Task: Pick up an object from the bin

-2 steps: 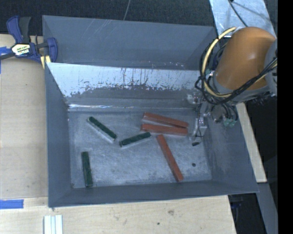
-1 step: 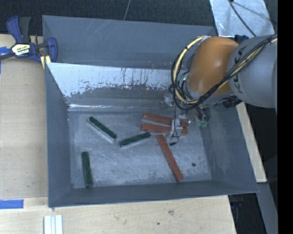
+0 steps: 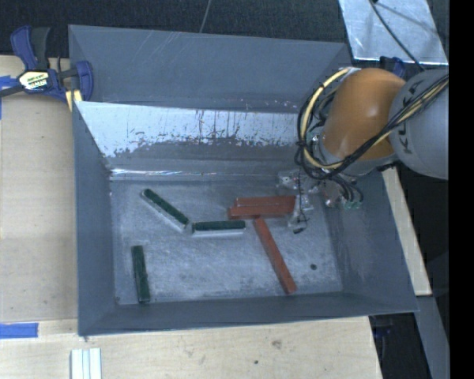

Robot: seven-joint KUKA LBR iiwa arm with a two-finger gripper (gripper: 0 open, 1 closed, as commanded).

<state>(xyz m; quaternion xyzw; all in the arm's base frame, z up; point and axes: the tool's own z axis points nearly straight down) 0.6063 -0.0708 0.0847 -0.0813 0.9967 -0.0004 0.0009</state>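
Note:
My gripper is low in the right part of the bin, under the arm's orange cover. Its fingers reach down at the right end of a short red-brown block lying flat on the bin floor. A long red-brown stick runs from just below that block toward the front right. A dark green bar with a pale edge lies left of the stick's top end. The block's right end is partly hidden by the fingers, and whether they touch it is unclear.
Another dark green bar lies slanted in the middle left. A third green bar lies near the front left corner. The arm and its cables overhang the bin's right wall.

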